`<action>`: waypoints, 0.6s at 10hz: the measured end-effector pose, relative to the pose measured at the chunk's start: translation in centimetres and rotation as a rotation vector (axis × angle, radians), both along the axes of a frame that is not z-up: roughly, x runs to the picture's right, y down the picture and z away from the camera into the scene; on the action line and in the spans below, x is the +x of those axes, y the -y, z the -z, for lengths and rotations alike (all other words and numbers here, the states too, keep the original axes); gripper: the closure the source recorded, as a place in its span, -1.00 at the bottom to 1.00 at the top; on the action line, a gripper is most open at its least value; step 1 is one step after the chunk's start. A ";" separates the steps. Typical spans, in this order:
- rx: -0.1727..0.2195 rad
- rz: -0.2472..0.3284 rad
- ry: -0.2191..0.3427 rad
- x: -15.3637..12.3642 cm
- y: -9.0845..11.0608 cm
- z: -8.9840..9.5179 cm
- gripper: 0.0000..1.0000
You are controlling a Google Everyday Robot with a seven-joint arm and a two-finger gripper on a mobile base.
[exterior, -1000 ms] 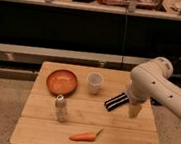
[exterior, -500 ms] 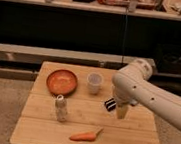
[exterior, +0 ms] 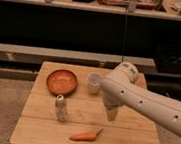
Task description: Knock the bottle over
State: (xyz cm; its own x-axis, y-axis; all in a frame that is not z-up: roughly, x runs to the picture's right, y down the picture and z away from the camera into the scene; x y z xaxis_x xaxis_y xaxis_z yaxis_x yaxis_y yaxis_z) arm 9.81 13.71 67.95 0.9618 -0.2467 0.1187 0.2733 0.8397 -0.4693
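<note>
The bottle (exterior: 61,109) is small and slim, with a clear-greyish body and a pale cap. It stands upright on the left half of the wooden table (exterior: 130,137). My gripper (exterior: 111,114) hangs down from the white arm (exterior: 145,104) over the middle of the table. It is to the right of the bottle, about a quarter of the table's width away, and apart from it. It is just in front of the white cup (exterior: 93,82).
An orange bowl (exterior: 62,81) sits at the back left of the table, behind the bottle. A carrot (exterior: 85,136) lies near the front edge, between the bottle and the gripper. A dark shelf unit stands behind the table.
The arm has swung left across the table, bringing the gripper from the right side to the middle, closer to the bottle. The bottle, cup, bowl and carrot have not moved.
</note>
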 end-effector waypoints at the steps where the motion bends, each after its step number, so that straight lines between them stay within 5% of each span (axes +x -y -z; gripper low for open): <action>1: -0.001 0.010 0.011 -0.9 -0.3 0.0 -0.60; 6: -0.008 0.018 0.058 -2.5 -1.1 0.0 -0.60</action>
State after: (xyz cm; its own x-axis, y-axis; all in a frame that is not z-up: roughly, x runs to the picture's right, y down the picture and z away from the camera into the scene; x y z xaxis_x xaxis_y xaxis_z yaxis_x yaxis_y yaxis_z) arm 7.33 14.81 67.90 0.9486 -0.2625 0.1766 0.3153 0.8306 -0.4590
